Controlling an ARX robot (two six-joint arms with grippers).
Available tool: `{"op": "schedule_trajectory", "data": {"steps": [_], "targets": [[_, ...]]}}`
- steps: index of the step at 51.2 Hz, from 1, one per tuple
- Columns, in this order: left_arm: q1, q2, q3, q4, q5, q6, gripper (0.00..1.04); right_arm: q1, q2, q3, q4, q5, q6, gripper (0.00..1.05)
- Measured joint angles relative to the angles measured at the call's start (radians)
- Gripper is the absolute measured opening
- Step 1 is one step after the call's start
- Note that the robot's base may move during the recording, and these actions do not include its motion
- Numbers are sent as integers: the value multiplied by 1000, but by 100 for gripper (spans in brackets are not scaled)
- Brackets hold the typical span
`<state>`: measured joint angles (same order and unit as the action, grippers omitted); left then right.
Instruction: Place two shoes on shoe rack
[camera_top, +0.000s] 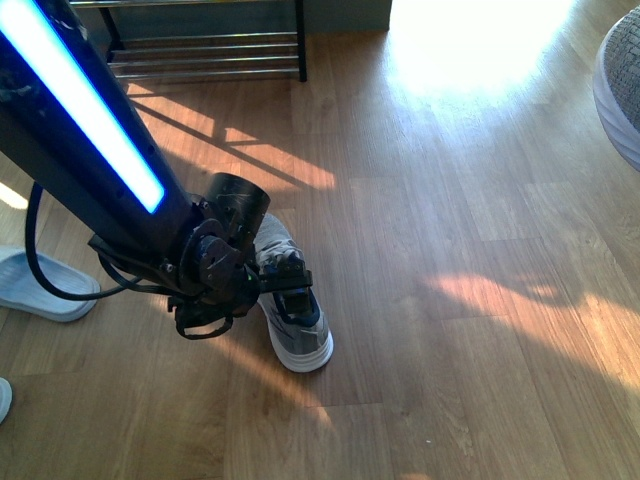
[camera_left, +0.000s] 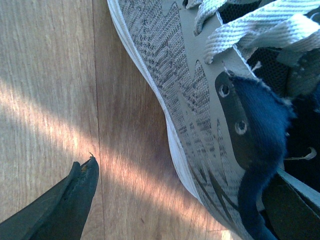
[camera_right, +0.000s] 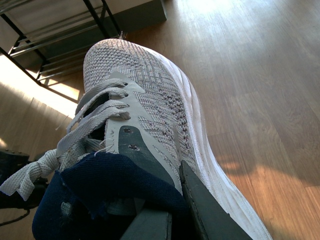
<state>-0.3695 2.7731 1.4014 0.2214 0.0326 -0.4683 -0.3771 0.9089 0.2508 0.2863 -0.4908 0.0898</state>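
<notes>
Left tool (camera_top: 287, 283) hangs low over the grey sneaker (camera_top: 297, 325) with its jaws apart. In the left wrist view one finger (camera_left: 75, 200) is outside the shoe, over bare floor (camera_left: 45, 75) and clear of the white sole, and the other finger (camera_left: 292, 210) is down at the navy-lined opening. The shoe's side wall stands between them, unpinched. This sneaker rests on its sole on the wooden floor, heel end nearer the robot.

Right tool (camera_right: 175, 215) is clamped on the second sneaker (camera_right: 150, 95): one finger lies flat against the knit side near the collar, and the other is tucked inside under the navy lining. The shoe is held up off the floor with its toe towards the shoe rack (camera_top: 205, 45). In the front view only a part of it shows at the right edge.

Black side frame and chrome bars mark the rack at the far end of the floor — both sneakers are well apart from it. A pale blue slide (camera_top: 40, 285) lies on the floor at the left edge, crossed by a black cable (camera_top: 35, 255).
</notes>
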Motion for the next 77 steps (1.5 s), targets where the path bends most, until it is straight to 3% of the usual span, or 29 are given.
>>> {"op": "schedule_trajectory", "data": {"steps": [9,11,18,29,31,39,48,59,67,77], "targets": [[-3,60,76,-30,-28,-2,95,0,0,0,0,0,0,1],[-3,68,91,-38,-34,-3,91,0,0,0,0,0,0,1],[-1,92,133,-55,-54,-9,73,0,0,0,0,0,0,1],[0,114,177,-83,-67,-29,35,0,0,0,0,0,0,1],[0,114,177,-84,-68,-31,32,0,0,0,0,0,0,1],[13,120,188,-95,-74,-34,3,0,0,0,0,0,0,1],[47,91,134,-26,-140,-24,2,0,0,0,0,0,0,1],[98,-135,-150,154,-244,-3,2,0,0,0,0,0,0,1],[90,-557,-491,277,-325,-14,2,0,0,0,0,0,0,1],[86,-976,-758,210,-422,-19,2,0,0,0,0,0,0,1]]}}
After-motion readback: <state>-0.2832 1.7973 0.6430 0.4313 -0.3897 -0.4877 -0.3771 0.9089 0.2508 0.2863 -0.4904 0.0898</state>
